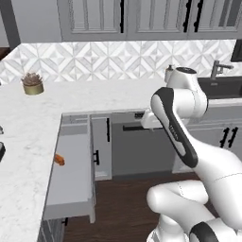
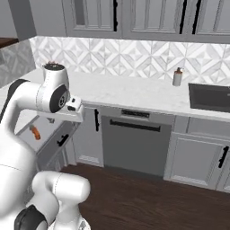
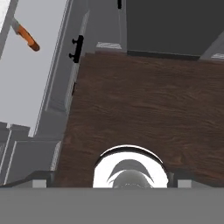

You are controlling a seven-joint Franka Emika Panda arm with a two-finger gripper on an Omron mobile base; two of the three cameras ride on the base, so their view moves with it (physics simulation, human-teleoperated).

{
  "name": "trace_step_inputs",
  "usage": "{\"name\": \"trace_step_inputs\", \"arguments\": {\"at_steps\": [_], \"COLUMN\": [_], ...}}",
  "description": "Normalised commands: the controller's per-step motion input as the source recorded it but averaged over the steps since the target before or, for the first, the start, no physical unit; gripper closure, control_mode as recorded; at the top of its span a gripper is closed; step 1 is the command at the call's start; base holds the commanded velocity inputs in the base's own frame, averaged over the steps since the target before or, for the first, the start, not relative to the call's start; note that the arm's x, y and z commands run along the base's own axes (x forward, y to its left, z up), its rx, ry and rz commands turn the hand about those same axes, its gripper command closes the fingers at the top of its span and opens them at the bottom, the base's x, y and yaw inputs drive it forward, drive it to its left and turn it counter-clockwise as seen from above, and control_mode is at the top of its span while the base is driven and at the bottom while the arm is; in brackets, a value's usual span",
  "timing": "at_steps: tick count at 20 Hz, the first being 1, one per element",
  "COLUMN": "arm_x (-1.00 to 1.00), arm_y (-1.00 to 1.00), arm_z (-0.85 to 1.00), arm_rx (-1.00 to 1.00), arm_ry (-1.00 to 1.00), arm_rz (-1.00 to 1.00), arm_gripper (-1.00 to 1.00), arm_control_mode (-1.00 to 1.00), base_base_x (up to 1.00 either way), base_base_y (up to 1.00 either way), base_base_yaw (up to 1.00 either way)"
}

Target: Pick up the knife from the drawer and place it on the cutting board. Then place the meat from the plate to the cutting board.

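One knife [image 3: 27, 36] in open drawer [image 1: 71, 179], plant [image 1: 32, 83] on counter [image 1: 94, 94]

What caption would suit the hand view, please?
Orange-handled knife lying in the open grey drawer, seen above dark wooden floor.

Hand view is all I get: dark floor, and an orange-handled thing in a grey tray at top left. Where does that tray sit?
Observer: That's the knife, in a drawer pulled out from under a white marble counter.
Operator: Anything on that counter?
Observer: A small potted plant stands near the tiled wall.
Operator: And further right?
Observer: A dark sink, with a small bottle standing beside it.
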Motion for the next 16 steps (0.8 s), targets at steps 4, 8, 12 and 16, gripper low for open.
{"name": "trace_step_inputs", "arguments": {"at_steps": [4,8,12,16], "arm_x": [0.0,0.0,0.0,0.0], "arm_y": [0.0,0.0,0.0,0.0], "arm_z": [0.0,0.0,0.0,0.0], "arm_rx": [0.0,0.0,0.0,0.0], "arm_ry": [0.0,0.0,0.0,0.0], "arm_rz": [0.0,0.0,0.0,0.0], "arm_gripper": [-1.0,-1.0,-1.0,-1.0], "arm_control_mode": [1.0,1.0,1.0,1.0], "base_base_x": [-0.02,-0.42,-0.2,-0.41], "base_base_y": [0.78,0.17,-0.11,0.01], "base_base_yaw": [-0.13,-0.23,-0.09,0.04]}}
